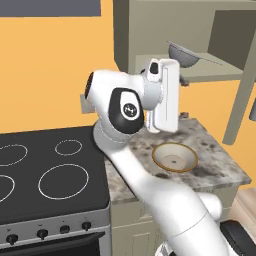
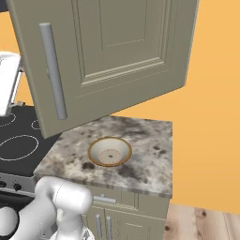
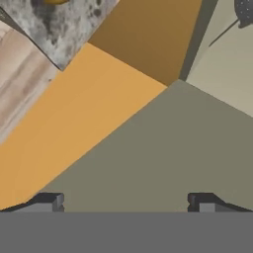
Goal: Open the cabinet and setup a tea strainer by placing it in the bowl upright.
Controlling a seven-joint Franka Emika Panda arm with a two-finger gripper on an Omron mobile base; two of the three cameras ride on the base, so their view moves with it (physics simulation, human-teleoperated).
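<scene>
**Cabinet open, strainer on the shelf, gripper wide and empty**

Cabinet (image 1: 150,30) door (image 2: 117,56) is swung wide open; in the right base view it hangs out over the worktop (image 2: 150,140), with its long vertical silver bar handle (image 2: 52,70) on the left side of the panel. In the left base view the door shows edge-on at the right.

Tea strainer (image 1: 182,54) sits on the cabinet's lower shelf (image 1: 210,74), mesh basket to the left, thin handle running right along the shelf. Can't tell whether it rests flat or leans. In the hand view the basket (image 3: 244,9) sits in the top right corner, handle running down-left from it.

Bowl (image 1: 174,156) stands upright on the speckled stone worktop, below the cabinet and just right of the black stove (image 1: 45,170). Nothing inside it. Well apart from the strainer. Same bowl (image 2: 109,151) in the right base view sits near the middle of the worktop.

Arm is raised in front of the cabinet, hand at shelf height, just left of the strainer in the left base view. Gripper (image 3: 126,201) fingers (image 3: 47,201) stand far apart with nothing between them, facing a grey-green cabinet surface, not touching the strainer. Orange wall (image 3: 89,108) and a corner of the worktop sit at the upper left of the hand view.
</scene>
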